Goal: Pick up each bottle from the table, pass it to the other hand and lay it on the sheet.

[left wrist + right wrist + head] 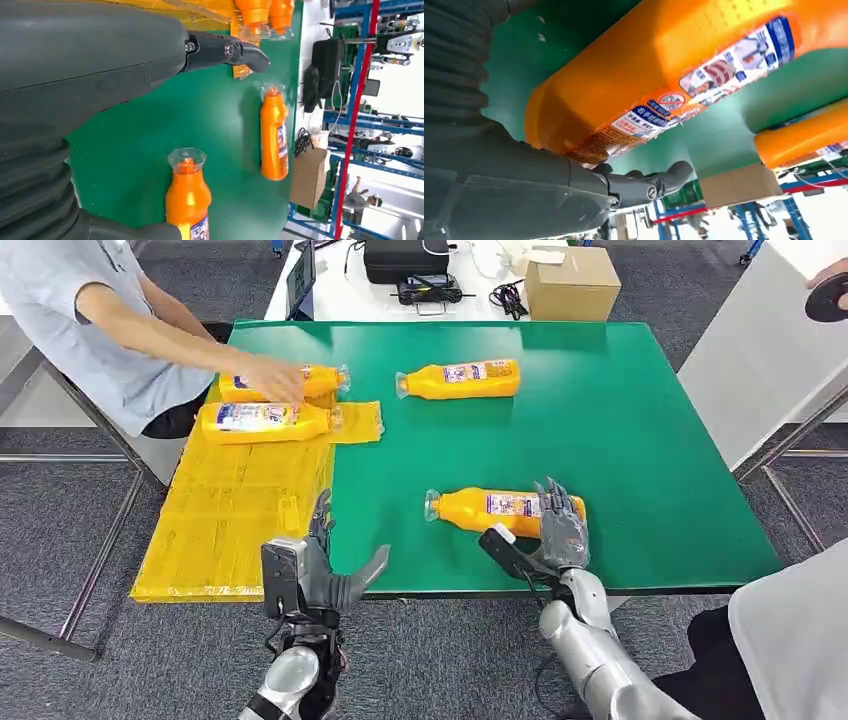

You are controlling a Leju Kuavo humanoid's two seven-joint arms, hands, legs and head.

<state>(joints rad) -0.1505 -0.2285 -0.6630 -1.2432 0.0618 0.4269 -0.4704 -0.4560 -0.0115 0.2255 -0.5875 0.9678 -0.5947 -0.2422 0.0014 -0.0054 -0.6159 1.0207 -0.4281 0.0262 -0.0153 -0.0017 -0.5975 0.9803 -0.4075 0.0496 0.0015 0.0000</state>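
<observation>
An orange bottle [490,508] lies on its side near the front of the green table [620,420], cap pointing left. My right hand [555,525] is at its base end, fingers spread over it and the thumb [505,545] apart on the near side; the bottle [649,75] looms close in the right wrist view. My left hand [320,575] hovers open at the table's front edge beside the yellow sheet [240,510]. A second bottle [460,379] lies at the table's back. Two bottles [265,420] [315,382] lie on the sheet's far end.
A person at the left reaches a hand [270,378] onto the farther bottle on the sheet. Another person [790,640] stands at the lower right. Behind the table are a cardboard box [572,283] and a black device [405,260]. A white table [760,350] stands to the right.
</observation>
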